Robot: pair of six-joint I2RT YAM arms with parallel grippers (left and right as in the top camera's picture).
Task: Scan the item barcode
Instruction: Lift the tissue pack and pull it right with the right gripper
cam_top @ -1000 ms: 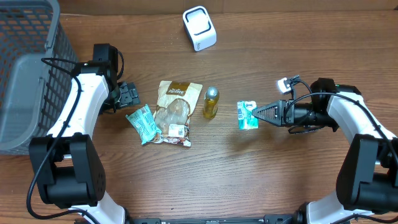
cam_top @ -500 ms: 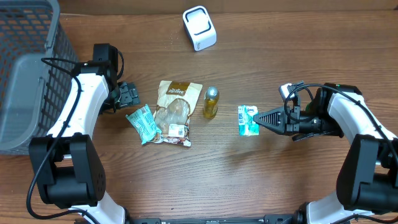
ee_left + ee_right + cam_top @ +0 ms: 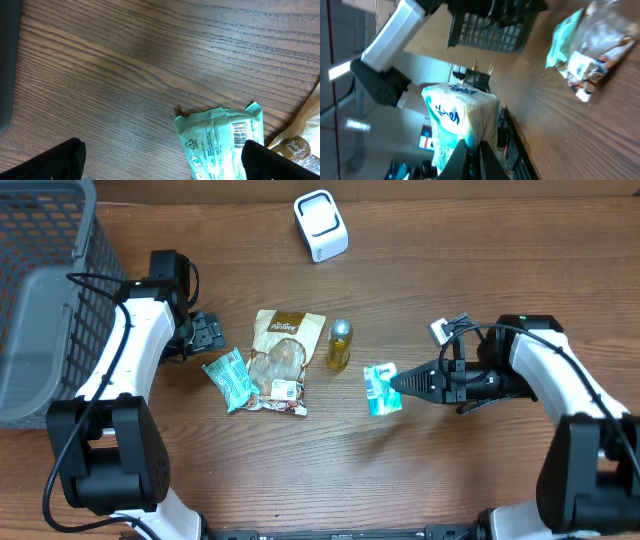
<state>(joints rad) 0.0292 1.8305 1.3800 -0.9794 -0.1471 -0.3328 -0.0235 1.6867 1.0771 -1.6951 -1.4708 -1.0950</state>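
I have the tissue pack pinched in the right gripper, out over the middle of the table.

My right gripper [image 3: 398, 383] is clamped tight on the near edge of the tissue pack [image 3: 380, 390]; the right wrist view shows the pack [image 3: 462, 117] standing up from the closed tips. The white scanner [image 3: 320, 225] sits well apart at the far edge of the table [image 3: 480, 270]. The small bottle [image 3: 340, 345] lies near the pack, on the scanner's side. Beyond it are the clear snack bag [image 3: 279, 362] and the teal packet [image 3: 228, 379], touching. My left gripper [image 3: 208, 332] hangs spread wide and holding nothing, just beside the teal packet, with the grey basket [image 3: 40, 240] at its far left.
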